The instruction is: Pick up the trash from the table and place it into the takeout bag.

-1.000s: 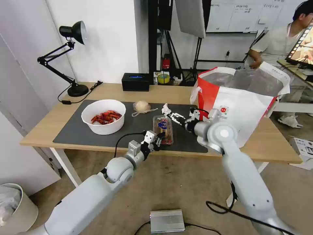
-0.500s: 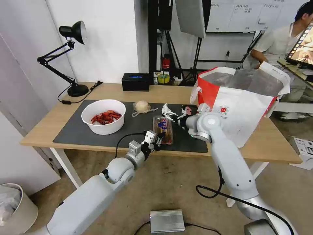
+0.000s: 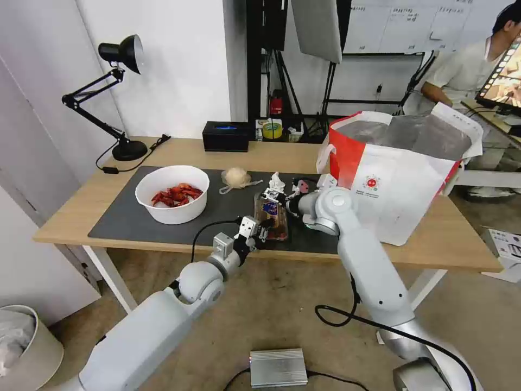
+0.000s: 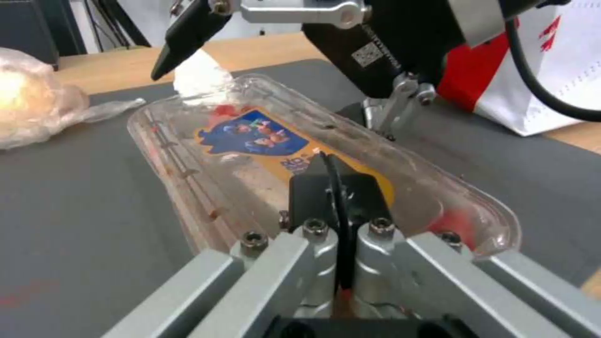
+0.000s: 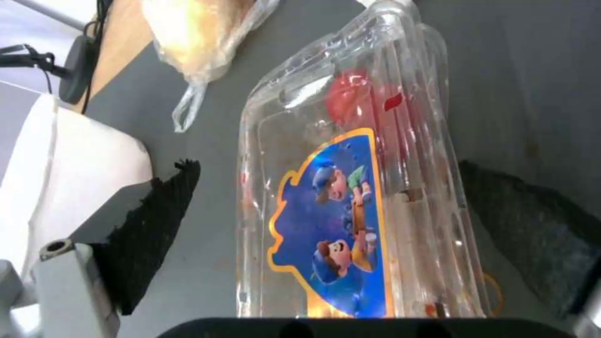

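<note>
Right arm swung in leftward since earlier frames; right gripper point(image 3: 269, 194) now over far end of clear tray point(image 3: 271, 215), fingers point(image 5: 157, 225) spread either side of it. Takeout bag point(image 3: 404, 184) upright on table point(image 3: 70, 217), right of mat point(image 3: 125, 220). Bowl of shells point(image 3: 172, 194) on mat, left. Tray lies mid-mat; left gripper point(image 3: 262, 229) pinched on its near edge. Small plastic bag point(image 3: 236, 177) and tissue wad point(image 3: 277, 180) just beyond tray.

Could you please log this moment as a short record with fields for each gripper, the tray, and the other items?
left gripper: shut, at the near end of the clear tray
right gripper: open, astride the tray's far end
tray: flat on the grey mat
bowl: holds red shells, left on the mat
takeout bag: upright, open, right of the tray
</note>
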Motion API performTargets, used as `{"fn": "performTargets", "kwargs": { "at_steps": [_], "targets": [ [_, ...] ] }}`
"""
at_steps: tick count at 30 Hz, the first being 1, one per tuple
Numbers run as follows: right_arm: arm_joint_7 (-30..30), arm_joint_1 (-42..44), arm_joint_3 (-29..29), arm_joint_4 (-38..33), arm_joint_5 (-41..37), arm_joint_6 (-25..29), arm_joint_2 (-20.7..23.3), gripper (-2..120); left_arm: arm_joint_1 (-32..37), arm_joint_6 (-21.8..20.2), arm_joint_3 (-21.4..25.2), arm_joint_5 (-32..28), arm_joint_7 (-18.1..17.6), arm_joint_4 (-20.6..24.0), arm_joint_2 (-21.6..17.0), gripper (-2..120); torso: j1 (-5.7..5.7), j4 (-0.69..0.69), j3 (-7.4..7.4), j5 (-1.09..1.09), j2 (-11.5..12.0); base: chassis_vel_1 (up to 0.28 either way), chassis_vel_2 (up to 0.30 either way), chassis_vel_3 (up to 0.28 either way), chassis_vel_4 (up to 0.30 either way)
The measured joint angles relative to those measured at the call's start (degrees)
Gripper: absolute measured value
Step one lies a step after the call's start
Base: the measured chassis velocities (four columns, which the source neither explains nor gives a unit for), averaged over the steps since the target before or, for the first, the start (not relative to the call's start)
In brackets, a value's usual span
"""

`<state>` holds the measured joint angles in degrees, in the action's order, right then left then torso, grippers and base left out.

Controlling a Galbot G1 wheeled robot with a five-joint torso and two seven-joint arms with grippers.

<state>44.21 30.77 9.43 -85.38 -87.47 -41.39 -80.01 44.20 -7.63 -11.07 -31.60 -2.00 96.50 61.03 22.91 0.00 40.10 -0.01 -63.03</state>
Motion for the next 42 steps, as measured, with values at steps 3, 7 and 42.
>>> {"fn": "performTargets", "kwargs": {
  "at_steps": [3, 7, 42],
  "targets": [
    [0.0, 0.0, -0.1, 0.1, 0.1, 0.0, -0.2, 100, 0.1, 0.0, 0.1, 0.0, 0.0, 0.1, -0.1, 0, 0.00, -0.01, -0.01, 0.00, 0.0, 0.000, 0.000, 0.000, 0.000],
    [0.1, 0.0, -0.2, 0.2, 0.1, 0.0, -0.7, 100, 0.1, 0.1, 0.1, 0.0, 0.0, 0.2, -0.1, 0, 0.00, -0.01, -0.01, 0.00, 0.0, 0.000, 0.000, 0.000, 0.000],
    [1.1, 0.8, -0.3, 0.5, 0.1, 0.2, -0.7, 41, 0.5, 1.0, 0.2, -0.1, 0.1, 1.1, -1.0, 0, 0.01, 0.00, 0.01, 0.01, 0.0, 0.000, 0.000, 0.000, 0.000]
  ]
}}
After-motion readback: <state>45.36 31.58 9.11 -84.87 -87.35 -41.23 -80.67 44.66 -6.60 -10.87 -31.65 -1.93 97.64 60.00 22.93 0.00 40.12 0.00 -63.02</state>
